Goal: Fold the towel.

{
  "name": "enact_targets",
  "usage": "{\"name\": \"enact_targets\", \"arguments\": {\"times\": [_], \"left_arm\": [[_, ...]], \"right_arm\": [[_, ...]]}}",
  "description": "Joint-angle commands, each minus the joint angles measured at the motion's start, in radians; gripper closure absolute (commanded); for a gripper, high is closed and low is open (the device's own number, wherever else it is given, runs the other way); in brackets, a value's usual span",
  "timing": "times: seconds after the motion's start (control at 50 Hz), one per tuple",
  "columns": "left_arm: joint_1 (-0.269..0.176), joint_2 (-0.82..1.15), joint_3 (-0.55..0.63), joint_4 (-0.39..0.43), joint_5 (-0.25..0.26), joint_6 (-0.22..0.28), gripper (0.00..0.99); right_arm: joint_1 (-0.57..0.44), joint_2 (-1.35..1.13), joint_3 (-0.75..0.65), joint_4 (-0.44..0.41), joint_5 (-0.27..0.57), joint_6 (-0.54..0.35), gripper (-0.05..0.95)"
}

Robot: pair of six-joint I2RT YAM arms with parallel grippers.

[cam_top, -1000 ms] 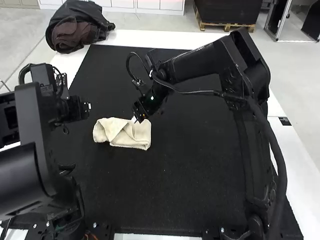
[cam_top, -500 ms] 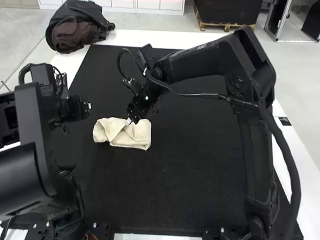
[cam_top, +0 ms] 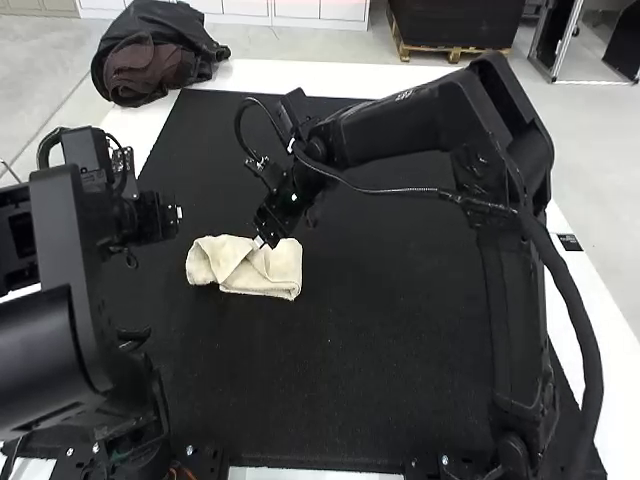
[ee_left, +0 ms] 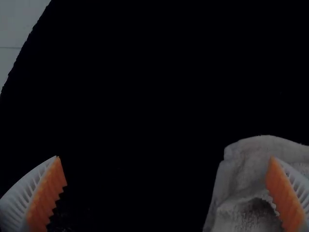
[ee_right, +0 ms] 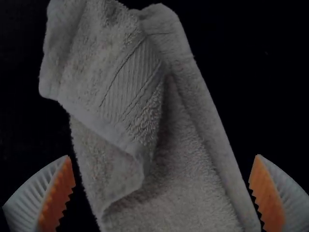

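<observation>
In the high view my left gripper (cam_top: 172, 213) stands to the left of the cream towel (cam_top: 270, 270). My right gripper (cam_top: 262, 240) is at the towel's far edge, above it. The towel lies folded into a narrow strip, with one end turned over diagonally. In the left wrist view my left gripper (ee_left: 166, 158) is open, and part of the towel (ee_left: 241, 169) shows by one finger. Seen from the right wrist, my right gripper (ee_right: 163, 157) is wide open, its fingers on either side of the towel (ee_right: 178, 145), holding nothing.
A black mat (cam_top: 350, 380) covers most of the white table (cam_top: 300, 75). A dark bag (cam_top: 150, 55) rests at the far left corner. The right arm reaches across the mat's middle.
The right gripper has shifted slightly left, along the towel's far edge, and its arm's elbow has moved a little to the right. The left arm and towel have stayed put.
</observation>
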Motion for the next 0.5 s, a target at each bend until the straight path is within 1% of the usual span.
{"name": "enact_targets", "arguments": {"times": [0.0,0.14,0.48], "left_arm": [[0.011,-0.034,0.024,0.002,0.0,-0.012,0.03],[0.011,-0.034,0.024,-0.007,0.0,-0.014,0.03],[0.011,-0.054,0.021,-0.004,0.0,-0.018,0.03]], "right_arm": [[0.026,0.001,-0.007,0.015,0.017,-0.015,0.07],[0.032,0.01,-0.01,0.021,0.018,-0.015,0.07],[0.037,0.037,-0.03,0.073,0.037,-0.015,0.09]]}}
